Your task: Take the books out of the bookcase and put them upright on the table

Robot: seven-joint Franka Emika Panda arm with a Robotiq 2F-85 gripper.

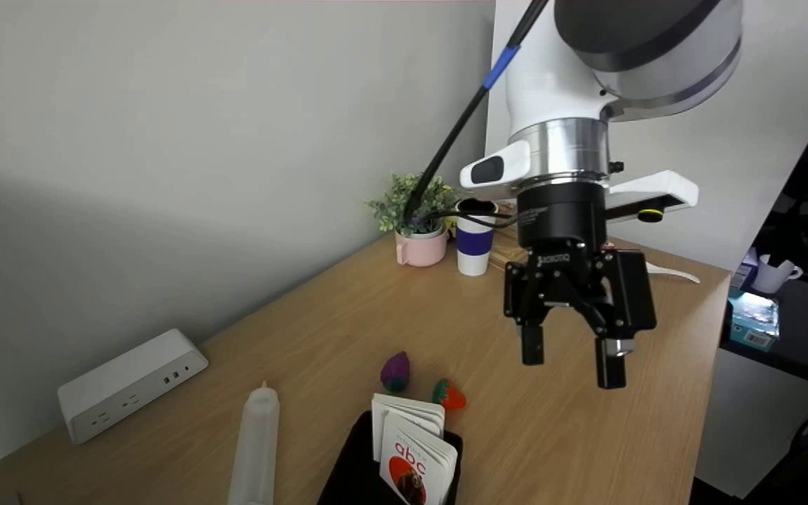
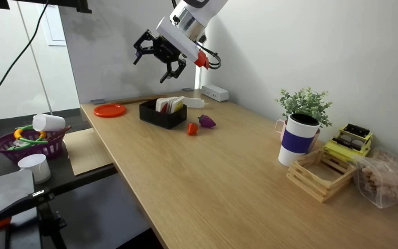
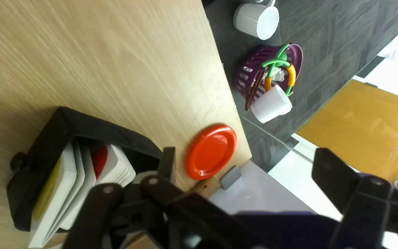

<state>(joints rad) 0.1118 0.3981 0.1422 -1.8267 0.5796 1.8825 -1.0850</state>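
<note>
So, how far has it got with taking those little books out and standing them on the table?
Done: nothing yet, it seems; every book I can see sits in the black bookcase. In hand: nothing; the pincer hangs open in the air. Left: apparently the whole job, lifting the books out and standing them upright on the table.

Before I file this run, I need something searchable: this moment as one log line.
gripper: open, holding nothing, raised; books: standing in bookcase; table: strawberry, purple fruit near bookcase; task: unfinished
</note>
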